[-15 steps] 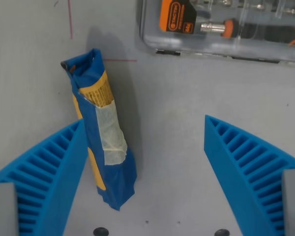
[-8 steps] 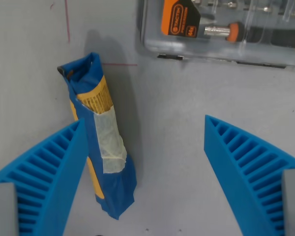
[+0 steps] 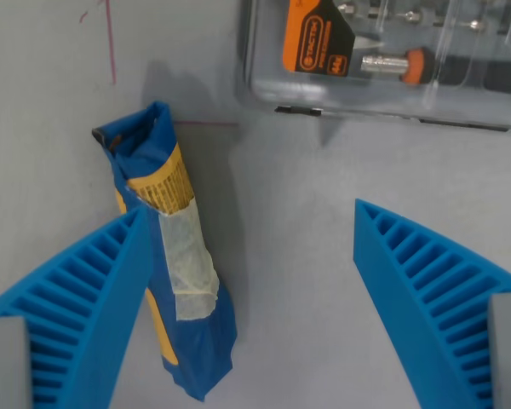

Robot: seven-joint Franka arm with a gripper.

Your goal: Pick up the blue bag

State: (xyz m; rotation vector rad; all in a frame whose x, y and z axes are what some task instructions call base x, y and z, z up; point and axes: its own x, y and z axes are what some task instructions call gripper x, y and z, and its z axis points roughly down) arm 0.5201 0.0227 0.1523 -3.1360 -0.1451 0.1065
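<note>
The blue bag (image 3: 175,273) lies on the gray table (image 3: 298,256). It is long and thin. Its long way runs from the top of the wrist view down to the bottom, and it leans a little. The top end sits more toward the wrist view's left, and the bottom end sits more toward the wrist view's right. The top end is crumpled and looks open. The bottom end is folded to a point. A yellow stripe with tiny dark marks runs along the bag, and a strip of pale tape (image 3: 187,256) is stuck on its middle.

The gripper (image 3: 247,298) is spread wide, and it holds nothing. It has two blue fingers with ridges. The finger at the wrist view's left (image 3: 77,315) is close to the bag, and its tip is still above the bag's side. The other finger (image 3: 426,290) is well apart from the bag, with bare table between them.

A clear plastic tool case (image 3: 383,60) sits at the top of the view, away from the bag. It has an orange label and metal bits inside. Thin red lines (image 3: 112,43) are drawn on the table near the bag's top end.
</note>
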